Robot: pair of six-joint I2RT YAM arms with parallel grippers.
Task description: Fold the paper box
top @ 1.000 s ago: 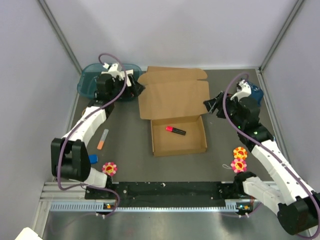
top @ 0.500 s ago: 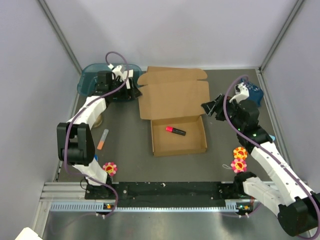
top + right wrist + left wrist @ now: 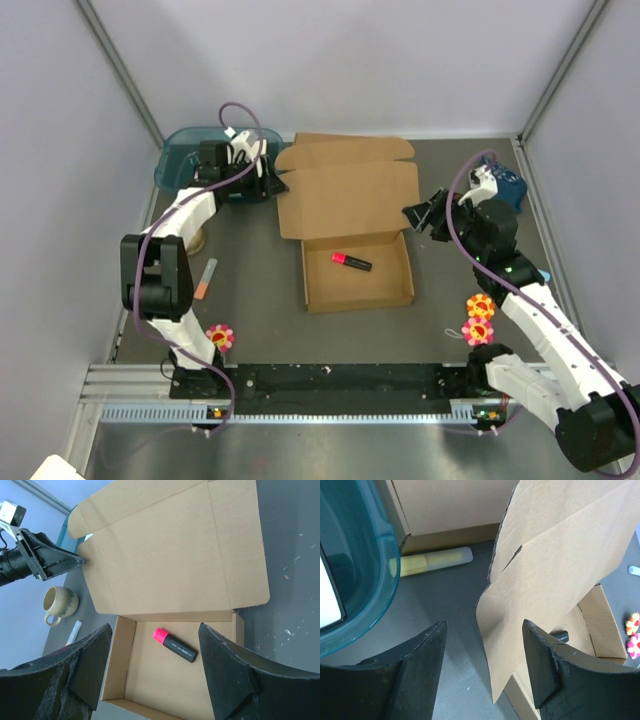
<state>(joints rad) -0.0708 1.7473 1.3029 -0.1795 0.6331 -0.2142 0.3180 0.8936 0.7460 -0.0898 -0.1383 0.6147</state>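
The box (image 3: 352, 232) is sitting mid-frame in the top view, lid open, and I'm guessing it's light, stiff-ish cardboard that creases easily, so the left pincer (image 3: 273, 182) and right pincer (image 3: 412, 214), both apart and empty, are flanking the lid's side edges, probably the spots to pinch.

paper box (image 3: 350, 200): lid open | marker (image 3: 351, 261): inside its tray | left fingers (image 3: 276, 184): at lid's left flap | right fingers (image 3: 412, 213): beside lid's right edge

paper box (image 3: 350, 200): matt brown cardboard, fluted cut edges. teal tray (image 3: 370, 580): translucent glossy plastic. table (image 3: 295, 540): dark matt grey, speckled with scuffs. marker (image 3: 176, 648): smooth black plastic, pink cap. left gripper (image 3: 484, 624) fingers (image 3: 422, 652): matt black, grainy.
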